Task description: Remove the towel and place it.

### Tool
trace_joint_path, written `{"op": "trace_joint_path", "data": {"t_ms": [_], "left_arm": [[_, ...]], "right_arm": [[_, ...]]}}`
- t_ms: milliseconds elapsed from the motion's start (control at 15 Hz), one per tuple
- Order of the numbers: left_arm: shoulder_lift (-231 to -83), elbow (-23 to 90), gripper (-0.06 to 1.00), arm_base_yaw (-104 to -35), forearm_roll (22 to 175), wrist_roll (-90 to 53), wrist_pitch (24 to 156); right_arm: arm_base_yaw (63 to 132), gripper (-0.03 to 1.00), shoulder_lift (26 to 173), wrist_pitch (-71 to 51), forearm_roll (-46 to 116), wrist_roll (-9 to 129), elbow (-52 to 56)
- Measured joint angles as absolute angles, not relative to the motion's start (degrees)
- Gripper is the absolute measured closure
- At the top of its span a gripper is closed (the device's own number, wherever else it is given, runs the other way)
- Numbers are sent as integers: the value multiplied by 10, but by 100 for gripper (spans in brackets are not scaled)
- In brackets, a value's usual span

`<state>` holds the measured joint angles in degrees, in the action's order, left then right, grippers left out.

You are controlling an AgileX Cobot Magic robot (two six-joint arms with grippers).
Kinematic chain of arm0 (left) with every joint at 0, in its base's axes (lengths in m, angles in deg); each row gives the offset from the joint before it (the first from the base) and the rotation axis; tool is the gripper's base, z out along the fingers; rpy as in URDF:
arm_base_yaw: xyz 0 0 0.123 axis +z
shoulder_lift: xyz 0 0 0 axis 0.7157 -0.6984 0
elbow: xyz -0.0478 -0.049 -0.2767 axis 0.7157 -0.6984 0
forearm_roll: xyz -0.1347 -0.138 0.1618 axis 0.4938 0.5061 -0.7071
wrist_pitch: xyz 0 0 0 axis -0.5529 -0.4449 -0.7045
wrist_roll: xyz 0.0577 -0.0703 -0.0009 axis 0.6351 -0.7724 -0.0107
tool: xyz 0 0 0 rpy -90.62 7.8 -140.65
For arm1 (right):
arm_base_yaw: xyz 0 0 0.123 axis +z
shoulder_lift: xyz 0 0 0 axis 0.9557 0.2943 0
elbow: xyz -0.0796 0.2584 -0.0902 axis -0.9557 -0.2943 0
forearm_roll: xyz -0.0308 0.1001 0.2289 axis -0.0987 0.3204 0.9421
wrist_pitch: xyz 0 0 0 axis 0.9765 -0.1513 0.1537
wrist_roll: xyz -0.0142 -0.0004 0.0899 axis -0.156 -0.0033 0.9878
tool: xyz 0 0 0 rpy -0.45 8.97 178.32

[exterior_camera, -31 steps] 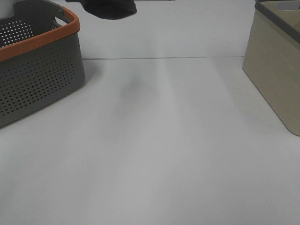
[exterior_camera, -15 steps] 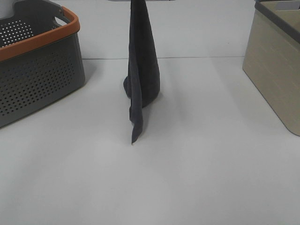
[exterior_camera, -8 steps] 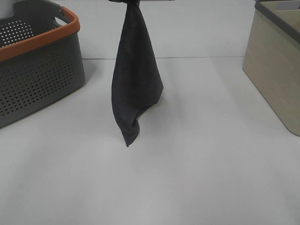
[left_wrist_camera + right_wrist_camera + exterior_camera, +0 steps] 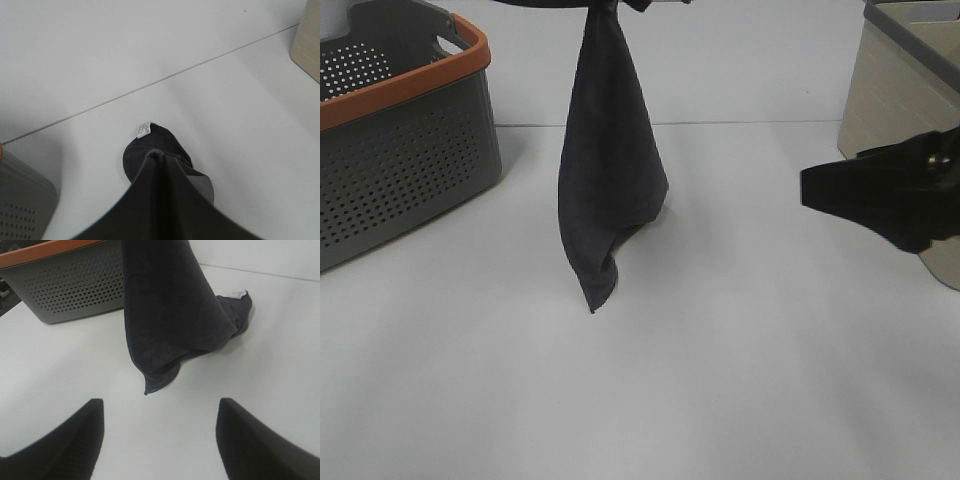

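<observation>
The dark charcoal towel [image 4: 610, 170] hangs in a long drape from my left gripper [image 4: 606, 6] at the top middle of the exterior view. Its lower far corner with the white tag [image 4: 144, 129] rests bunched on the table. In the left wrist view the left gripper [image 4: 160, 159] is shut on the towel [image 4: 172, 150]. My right gripper [image 4: 806, 186] is open and empty, to the right of the towel and apart from it. In the right wrist view the towel [image 4: 165, 310] hangs ahead of the right gripper [image 4: 160, 405].
The grey perforated basket with an orange rim [image 4: 400, 150] stands at the left, also in the right wrist view [image 4: 75, 290]. A beige box with a dark rim [image 4: 900, 140] stands at the right. The white table [image 4: 650, 400] spreads in front.
The towel came down from the top of the view, spread into a wider drape and now hangs still. My right gripper has come into view from the right.
</observation>
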<state>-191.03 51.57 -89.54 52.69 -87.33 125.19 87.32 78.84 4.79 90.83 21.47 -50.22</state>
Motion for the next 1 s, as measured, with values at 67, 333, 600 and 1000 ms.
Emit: {"op": "trace_joint_path", "data": {"t_ms": [67,333,600,1000], "left_arm": [[-1910,516,94,-895,527,-872,1252],[-1910,516,94,-895,527,-868,1252],[-1910,516,94,-895,527,-868,1254],[-1910,516,94,-895,527,-868,1272]], "right_arm": [[900,33,829,22,979,148,-503],[1130,33,947,-255,1178,-15,-492],[1341,33,1118,-538,1076,254,-415],[1341,33,1293,-634,813,562,-365]]}}
